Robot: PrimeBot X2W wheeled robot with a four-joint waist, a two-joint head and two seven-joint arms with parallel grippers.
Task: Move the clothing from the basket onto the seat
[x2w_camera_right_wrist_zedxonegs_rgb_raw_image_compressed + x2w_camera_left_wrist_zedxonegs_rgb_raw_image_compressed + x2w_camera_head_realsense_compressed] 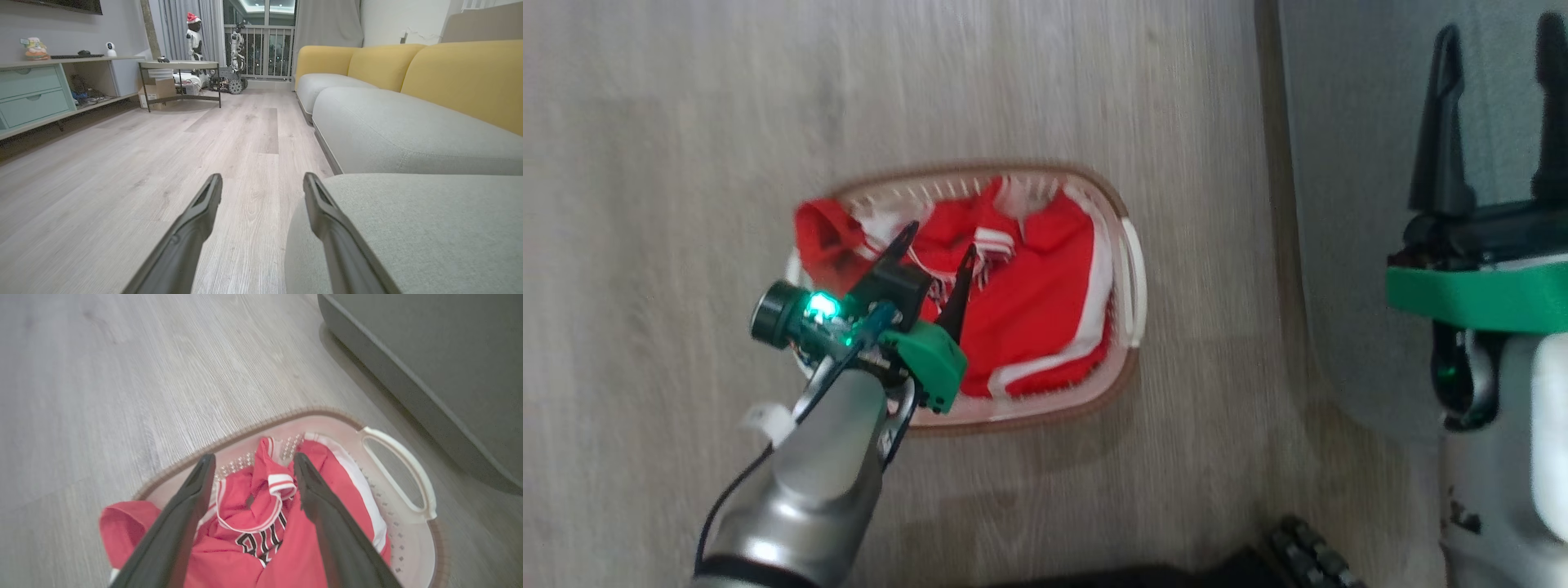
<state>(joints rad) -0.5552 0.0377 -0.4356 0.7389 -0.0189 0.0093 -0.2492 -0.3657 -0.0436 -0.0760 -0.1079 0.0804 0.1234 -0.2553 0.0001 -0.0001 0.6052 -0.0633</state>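
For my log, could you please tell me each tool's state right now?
Left tool: open over the clothing, holding nothing.
Right tool: open, empty.

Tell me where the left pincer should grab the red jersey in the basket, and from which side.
Probably the raised stripe-trimmed fold of the jersey, standing up between the fingers of the open left pincer. Come down from above: the basket wall blocks the sides.

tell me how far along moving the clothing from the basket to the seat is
Done: nothing yet; the red clothing lies in the basket. In hand: the open left end effector hangs over the jersey, gripping nothing. The right end effector is open by the seat. Left: grasp, lift, carry across, release.
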